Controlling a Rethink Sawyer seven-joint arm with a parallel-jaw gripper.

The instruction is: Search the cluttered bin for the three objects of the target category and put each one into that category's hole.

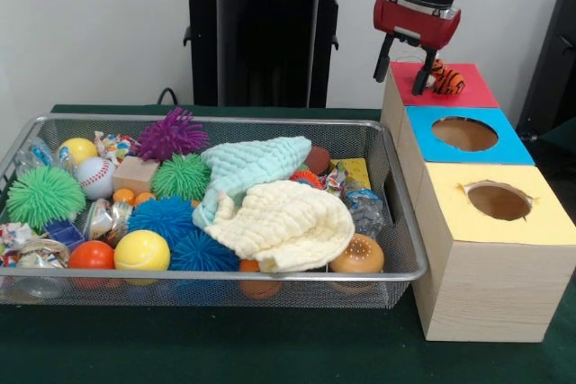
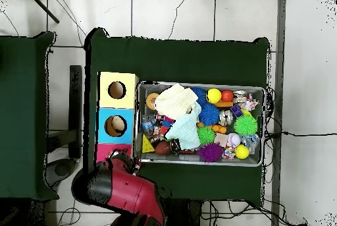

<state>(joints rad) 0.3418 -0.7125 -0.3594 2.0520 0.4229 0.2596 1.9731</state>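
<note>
Green cloth covers the table (image 1: 270, 357), and on it sits the wire-mesh bin (image 1: 207, 276), heaped with clutter: a pale yellow cloth (image 1: 283, 222) lying over a mint cloth (image 1: 247, 168), spiky rubber balls in green (image 1: 43, 195), blue (image 1: 162, 218) and purple (image 1: 171, 132), a baseball (image 1: 94, 177), a smooth yellow ball (image 1: 141, 249) and crinkly wrapped bits. Just beside the bin stands a row of three wooden boxes: yellow-topped (image 1: 499, 222) nearest the camera, blue-topped (image 1: 463, 137) in the middle, red-topped (image 1: 441, 87) farthest.

Over the red box hangs the gripper (image 1: 408, 65), its two dark fingers spread apart and closed on nothing. Touching the red top, just beside one fingertip, lies a small orange-and-black striped toy (image 1: 446, 81), seemingly a little tiger. The red box's hole is hidden from both cameras, so I cannot tell whether the toy rests in it or beside it.

To do this step well, I would judge that the toy should drop fully through the hole before the arm lifts straight up, clear of the box edges, and only then swings over the bin; the cloths probably hide further candidates.
</note>
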